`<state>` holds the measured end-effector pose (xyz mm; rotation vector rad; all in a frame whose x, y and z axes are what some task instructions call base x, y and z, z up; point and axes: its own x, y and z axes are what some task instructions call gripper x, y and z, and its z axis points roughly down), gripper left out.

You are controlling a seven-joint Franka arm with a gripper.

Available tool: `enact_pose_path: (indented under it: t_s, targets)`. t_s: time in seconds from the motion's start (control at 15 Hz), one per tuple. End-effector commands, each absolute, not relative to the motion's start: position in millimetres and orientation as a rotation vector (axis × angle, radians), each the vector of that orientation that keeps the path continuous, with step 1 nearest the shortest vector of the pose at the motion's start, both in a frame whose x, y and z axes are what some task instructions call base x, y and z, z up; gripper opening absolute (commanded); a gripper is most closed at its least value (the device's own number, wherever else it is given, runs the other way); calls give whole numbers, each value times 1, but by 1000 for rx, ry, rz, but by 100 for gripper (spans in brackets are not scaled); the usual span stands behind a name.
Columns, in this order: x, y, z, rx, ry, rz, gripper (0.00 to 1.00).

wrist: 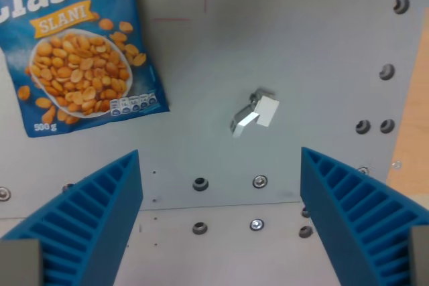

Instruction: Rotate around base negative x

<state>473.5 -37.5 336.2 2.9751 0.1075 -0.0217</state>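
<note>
At the wrist view's upper left lies a blue peanut bag [77, 48], printed with "Classic" and a bowl of nuts, flat on the grey plate [268, 38] and cut off by the frame's top and left edges. It sits well clear of the fingers, so it looks more like a bystander than a target; the task names no object, only a rotation of the wrist itself.

Moving toward the centre, a small metal bracket [255, 115] rests on the plate, slightly skewed, apart from the bag and from both fingers. Below it two rows of screws and threaded holes [200, 183] straddle a seam in the plate, and more holes run up the right side, next to a wooden edge [412, 108].

The gripper [221, 222] hangs above the plate, its two blue ribbed fingers [87, 222] showing at the lower left and lower right corners. They stand wide apart, with bare plate between them, and grasp nothing and touch nothing. That suits a pure reorientation: with nothing held and the fingers off the surface, the wrist can probably tilt about the base axis freely.
</note>
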Motion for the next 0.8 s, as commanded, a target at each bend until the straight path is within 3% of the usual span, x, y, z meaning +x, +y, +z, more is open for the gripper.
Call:
enact_pose_path:
  t_s: [0.07, 0.8]
  targets:
    - [472, -35, 338, 2760, 71, -26, 100]
    - [472, -35, 338, 2614, 66, -34, 100]
